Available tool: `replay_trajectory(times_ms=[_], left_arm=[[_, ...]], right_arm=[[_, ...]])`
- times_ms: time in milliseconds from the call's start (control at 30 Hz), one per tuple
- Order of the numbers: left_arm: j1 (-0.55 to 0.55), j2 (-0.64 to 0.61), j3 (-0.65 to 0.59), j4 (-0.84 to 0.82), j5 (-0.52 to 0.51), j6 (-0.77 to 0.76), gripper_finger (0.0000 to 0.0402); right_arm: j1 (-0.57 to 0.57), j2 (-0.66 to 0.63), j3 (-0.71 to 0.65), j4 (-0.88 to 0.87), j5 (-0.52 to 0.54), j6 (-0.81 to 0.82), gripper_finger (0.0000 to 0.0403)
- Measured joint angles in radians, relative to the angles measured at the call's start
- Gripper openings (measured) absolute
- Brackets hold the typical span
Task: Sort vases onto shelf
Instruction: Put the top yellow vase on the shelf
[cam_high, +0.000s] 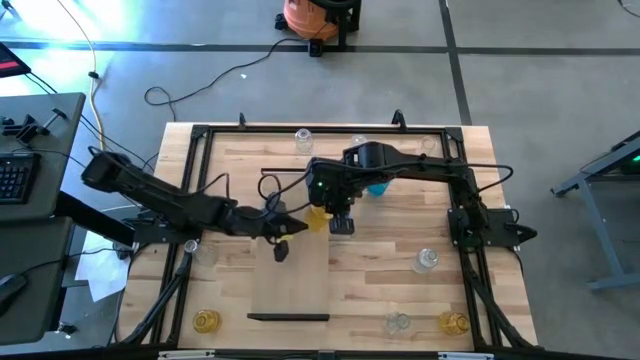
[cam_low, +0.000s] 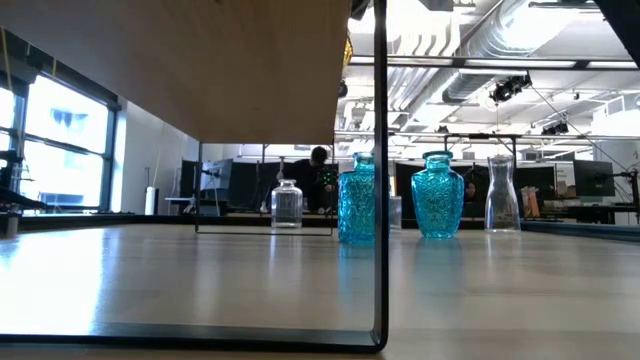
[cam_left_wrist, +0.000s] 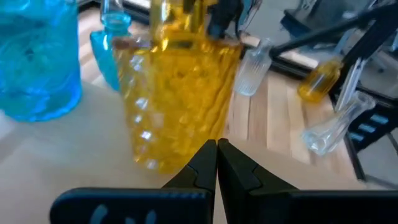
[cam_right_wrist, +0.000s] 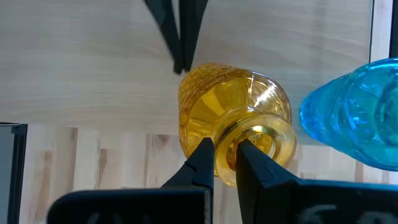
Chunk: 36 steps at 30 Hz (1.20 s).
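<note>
The right gripper (cam_right_wrist: 225, 163) pinches the yellow vase's (cam_right_wrist: 233, 115) neck above the shelf (cam_high: 290, 275); beside that vase, the left gripper (cam_left_wrist: 216, 163) has its jaws pressed together.

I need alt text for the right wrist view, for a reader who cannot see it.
The right gripper pinches the rim of a yellow ribbed glass vase standing on the pale wooden shelf. The left gripper's shut dark fingers touch the vase's far side, and a blue glass vase stands beside it.
</note>
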Motion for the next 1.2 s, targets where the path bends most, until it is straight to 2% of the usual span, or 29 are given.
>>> replay_trajectory(times_ms=[267,633,933,1200], left_arm=[[-0.004,0.048,0.0,0.015,-0.001,-0.008,0.0005],[-0.005,0.049,0.0,0.032,-0.028,0.01,0.0005],[0.01,0.049,0.0,0.018,-0.049,0.01,0.0005],[0.031,0.049,0.0,0.026,-0.032,-0.007,0.0005]], right_arm=[[0.008,0.0,-0.001,0.008,0.003,0.008,0.0008],[0.014,0.0,-0.002,0.023,-0.02,0.01,0.0009],[0.016,0.002,-0.002,0.03,-0.054,0.025,0.0041],[0.015,0.002,-0.002,0.04,-0.056,0.025,0.0044]])
